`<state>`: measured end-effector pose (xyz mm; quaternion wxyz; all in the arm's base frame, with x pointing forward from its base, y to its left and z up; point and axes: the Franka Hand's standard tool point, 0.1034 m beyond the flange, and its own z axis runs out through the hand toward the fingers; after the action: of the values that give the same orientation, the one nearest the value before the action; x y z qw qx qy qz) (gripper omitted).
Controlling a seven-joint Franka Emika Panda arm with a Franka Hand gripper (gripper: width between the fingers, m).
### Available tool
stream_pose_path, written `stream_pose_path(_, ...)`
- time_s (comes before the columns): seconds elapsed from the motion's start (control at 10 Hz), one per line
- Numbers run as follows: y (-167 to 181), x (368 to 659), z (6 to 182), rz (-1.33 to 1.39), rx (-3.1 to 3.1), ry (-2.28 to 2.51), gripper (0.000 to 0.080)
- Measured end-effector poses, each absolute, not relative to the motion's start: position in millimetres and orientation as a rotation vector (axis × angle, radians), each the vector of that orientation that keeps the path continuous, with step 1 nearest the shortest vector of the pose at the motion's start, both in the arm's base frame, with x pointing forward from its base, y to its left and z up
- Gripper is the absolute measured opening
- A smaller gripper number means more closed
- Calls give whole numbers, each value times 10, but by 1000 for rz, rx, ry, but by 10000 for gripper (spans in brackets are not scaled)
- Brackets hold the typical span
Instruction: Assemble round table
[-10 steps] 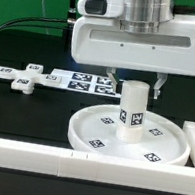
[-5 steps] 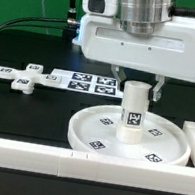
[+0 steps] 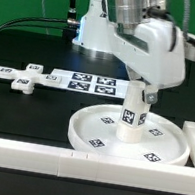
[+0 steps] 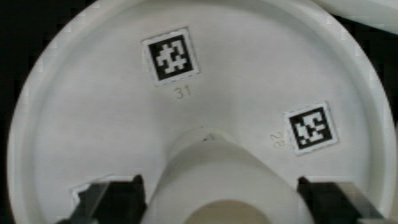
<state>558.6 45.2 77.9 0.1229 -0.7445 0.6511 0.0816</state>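
The arm [image 3: 145,37] fills the upper centre of the exterior view, its wrist canted over. Below it, in the lower centre, the disc [image 3: 84,127] lies flat, rim up. The leg [image 3: 132,119] stands upright on the disc's middle. The gripper [image 3: 139,92] straddles the leg's upper end. In the wrist view the two dark fingers [image 4: 118,198] sit tight against either side of the leg [image 4: 222,180], so it looks clamped on it, over the disc [image 4: 89,110]. The marker board [image 3: 83,81] lies at centre left, and the foot [image 3: 20,78] rests on the table at the far left, well apart from the disc.

The step in hand looks like seating the leg in the disc. To do it well:
- Hold the leg plumb.
- Press lightly down while turning, so the joint catches squarely.
- Watch that the disc does not spin along.
- Loosen the fingers fully before lifting, or the leg may tip.

Counted: one arm, one disc, one marker board, one leg, one foot and one gripper with two fingers. The bars [image 3: 26,156] show as three stretches: lower edge, right edge and a stub at left. The wrist view shows three tags on the disc, one partly hidden; one tag on the leg faces the exterior camera.
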Motion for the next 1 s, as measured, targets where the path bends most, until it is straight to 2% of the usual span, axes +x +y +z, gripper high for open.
stream_pose_path(0.3,481,5597,789,248,-2105,1977,412)
stream_pose_path(0.4,486,5634,821,200,-2271,1816,589)
stream_pose_path(0.5,510,5656,846,192,-2279,1799,631)
stream_pose_path(1.0,455,5658,831,92,-2657,1186,649)
